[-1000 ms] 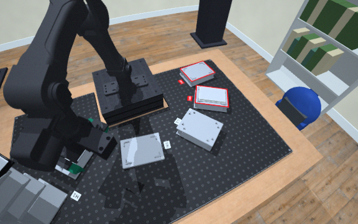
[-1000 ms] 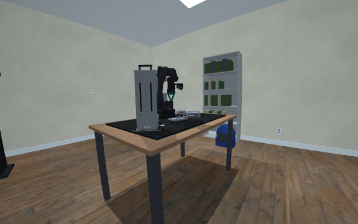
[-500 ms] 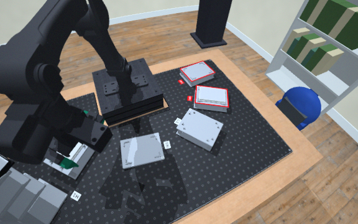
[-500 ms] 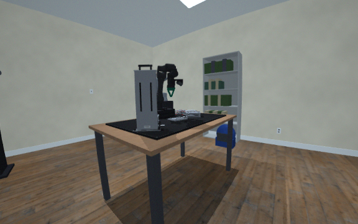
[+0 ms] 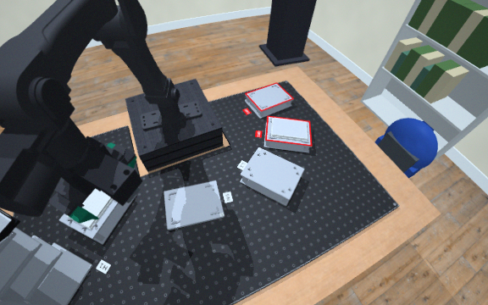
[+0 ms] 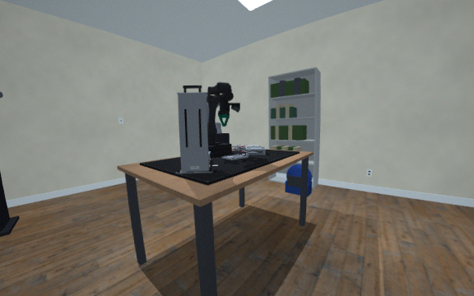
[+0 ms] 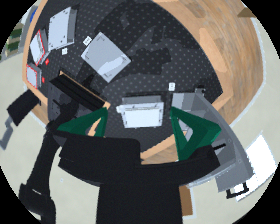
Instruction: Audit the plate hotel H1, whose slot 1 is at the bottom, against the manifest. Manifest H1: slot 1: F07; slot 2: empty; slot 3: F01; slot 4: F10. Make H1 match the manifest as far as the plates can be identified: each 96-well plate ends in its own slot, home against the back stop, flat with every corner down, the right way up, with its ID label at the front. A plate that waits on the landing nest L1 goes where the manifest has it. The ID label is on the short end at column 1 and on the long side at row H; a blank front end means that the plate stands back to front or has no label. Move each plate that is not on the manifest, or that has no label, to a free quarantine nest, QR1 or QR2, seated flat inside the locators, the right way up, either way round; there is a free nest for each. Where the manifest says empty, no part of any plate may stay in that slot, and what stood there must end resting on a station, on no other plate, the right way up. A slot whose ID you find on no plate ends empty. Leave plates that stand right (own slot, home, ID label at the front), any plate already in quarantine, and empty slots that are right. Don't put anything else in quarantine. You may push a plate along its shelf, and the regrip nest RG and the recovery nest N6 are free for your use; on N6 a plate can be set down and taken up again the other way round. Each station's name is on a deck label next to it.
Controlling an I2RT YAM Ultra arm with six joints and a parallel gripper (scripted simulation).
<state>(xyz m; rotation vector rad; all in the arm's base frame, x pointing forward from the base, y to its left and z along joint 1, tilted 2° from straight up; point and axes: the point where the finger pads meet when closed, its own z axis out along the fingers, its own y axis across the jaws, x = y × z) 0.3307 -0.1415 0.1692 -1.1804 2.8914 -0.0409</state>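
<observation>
My gripper (image 5: 105,189) (image 6: 223,119) has green fingers and is open and empty. It hangs high above the deck, over the landing nest next to the hotel. A white plate (image 5: 95,207) lies on that nest; in the wrist view the plate (image 7: 143,112) shows far below, between my fingers. The plate hotel H1 (image 6: 193,131) is a tall grey tower at the deck's corner; only its top (image 5: 15,263) shows in the top view, beside its deck label (image 5: 103,266). Its slots and the plate labels are hidden from here.
Two red-edged quarantine nests stand at the back: the far one (image 5: 268,97) looks bare, the near one (image 5: 288,132) holds a white plate. A raised grey nest (image 5: 272,174) and a flat grey nest (image 5: 193,204) stand mid-deck. The arm's black base (image 5: 172,123) is behind.
</observation>
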